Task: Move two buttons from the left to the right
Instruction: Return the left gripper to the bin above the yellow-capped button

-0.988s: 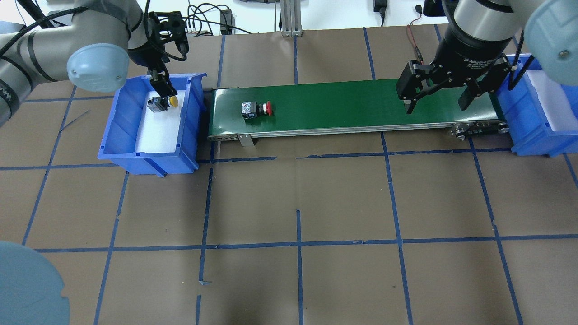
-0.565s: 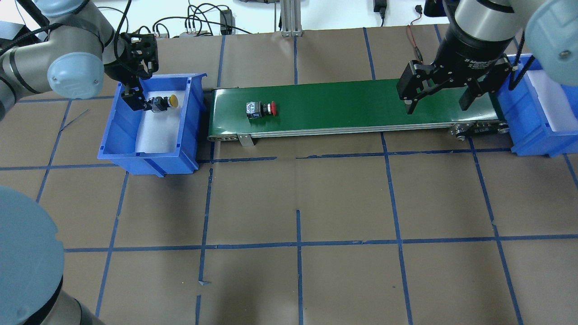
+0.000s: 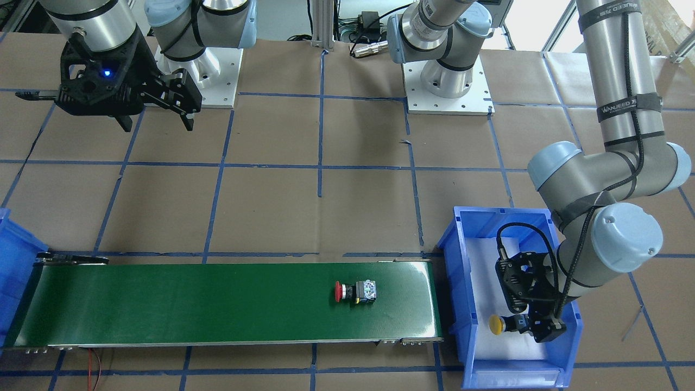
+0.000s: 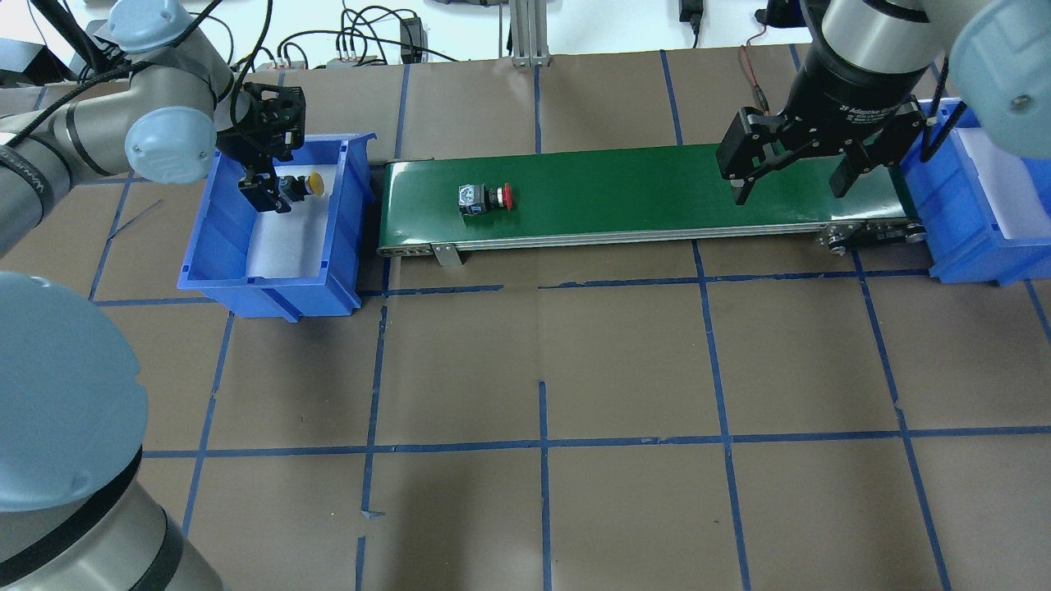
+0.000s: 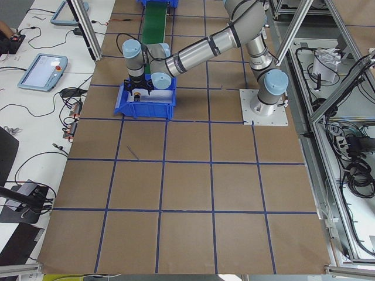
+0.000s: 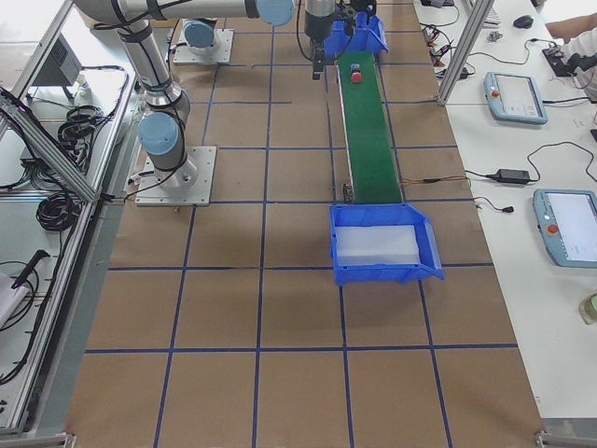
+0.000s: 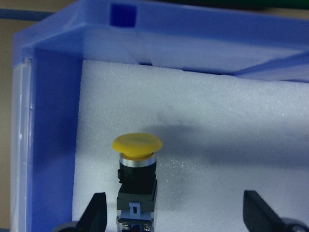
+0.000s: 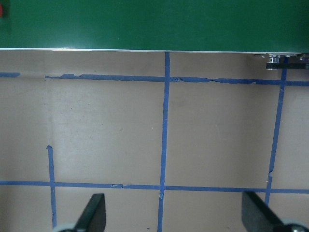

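The yellow button [image 4: 305, 184] lies on its side on white foam in the left blue bin [image 4: 215, 234], cap towards the conveyor. It also shows in the front view [image 3: 502, 324] and the left wrist view [image 7: 137, 166]. My left gripper [image 4: 269, 194] is above the button, at about the height of the bin's rim, open, its fingers either side of the button's black body, nearer the left finger [image 7: 96, 212]. The red button [image 4: 488, 198] lies on the green conveyor belt [image 4: 657, 185] near its left end. My right gripper [image 4: 788, 185] hangs open and empty high above the bare table in front of the belt.
The right blue bin [image 4: 969, 238], lined with white foam, stands at the conveyor's right end and holds nothing I can see. The bin walls stand close below my left gripper. Brown paper with blue tape lines covers the table [image 4: 542, 369]. Cables lie along the far edge.
My left gripper has come down over the yellow button and is now at about the height of the bin's rim. The red button has moved a little right on the belt.
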Controlling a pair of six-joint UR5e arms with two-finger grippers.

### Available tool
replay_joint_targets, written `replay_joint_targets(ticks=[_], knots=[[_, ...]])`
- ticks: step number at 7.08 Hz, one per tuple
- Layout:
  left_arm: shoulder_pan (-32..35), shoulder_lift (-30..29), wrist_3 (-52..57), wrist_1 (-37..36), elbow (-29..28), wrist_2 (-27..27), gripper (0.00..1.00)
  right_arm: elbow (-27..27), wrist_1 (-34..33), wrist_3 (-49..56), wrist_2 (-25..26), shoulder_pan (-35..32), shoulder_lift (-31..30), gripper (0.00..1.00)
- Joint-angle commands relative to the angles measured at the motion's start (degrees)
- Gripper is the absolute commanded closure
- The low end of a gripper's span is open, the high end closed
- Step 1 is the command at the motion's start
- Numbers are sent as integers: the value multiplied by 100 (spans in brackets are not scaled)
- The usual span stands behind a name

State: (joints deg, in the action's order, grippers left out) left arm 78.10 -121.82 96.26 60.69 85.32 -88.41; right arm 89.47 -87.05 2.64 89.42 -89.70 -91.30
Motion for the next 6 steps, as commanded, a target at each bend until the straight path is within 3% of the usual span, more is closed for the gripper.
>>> replay_joint_targets(ticks=[1, 6], knots=[[-23, -237, 16, 39, -103, 16, 2, 0, -13, 17, -65, 15, 7, 0], [-58, -395, -28, -22, -147, 60, 2, 0, -5, 18, -30, 23, 7, 0]])
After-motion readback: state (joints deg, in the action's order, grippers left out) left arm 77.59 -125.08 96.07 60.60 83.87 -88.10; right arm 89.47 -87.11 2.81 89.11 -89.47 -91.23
